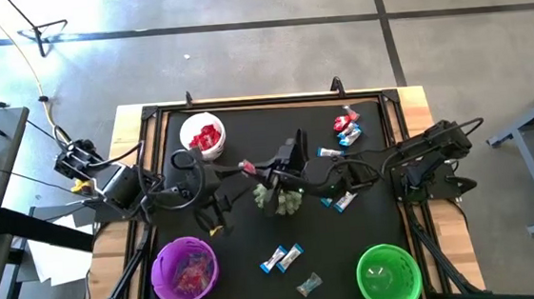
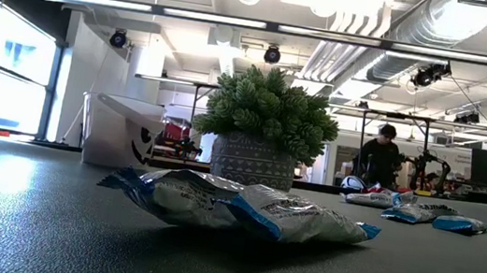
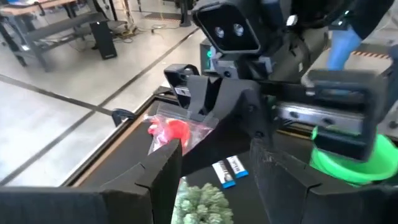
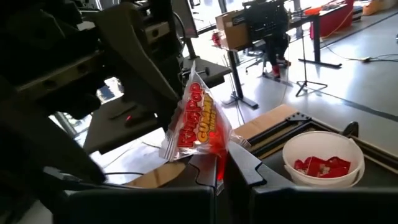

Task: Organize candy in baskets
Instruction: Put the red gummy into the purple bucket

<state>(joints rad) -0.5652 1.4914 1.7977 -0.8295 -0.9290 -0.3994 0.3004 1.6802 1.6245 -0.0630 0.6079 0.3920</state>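
Step in hand: a handover of one sweet above the middle of the desk. The right end effector (image 4: 217, 163) is pressed together on the lower edge of a clear packet with red gummy candy and red-yellow print (image 4: 198, 118), holding it up in the air. In the left wrist view the same packet (image 3: 169, 130) sits just ahead of the left end effector (image 3: 214, 163), whose dark fingers are spread wide with nothing between them yet.

From above, both arms meet over the black desk mat (image 1: 245, 235), just beside the spiky pale-green potted plant (image 1: 279, 199).

The round white basket (image 1: 203, 135) at the far left already holds red-wrapped sweets; the round purple basket (image 1: 185, 270) at near left has a few pinkish ones; the round bright green basket (image 1: 389, 275) at near right looks empty.

Loose blue-and-silver wrapped sweets (image 1: 282, 257) lie between purple and green baskets, more at the far right corner.

Next move, my guess: left fingers need to come round the packet's free edge and close before the right lets go, then carry it to the white basket with the other reds. Thin crinkly wrapper, so a slip is likely if the grip lands on a corner only.
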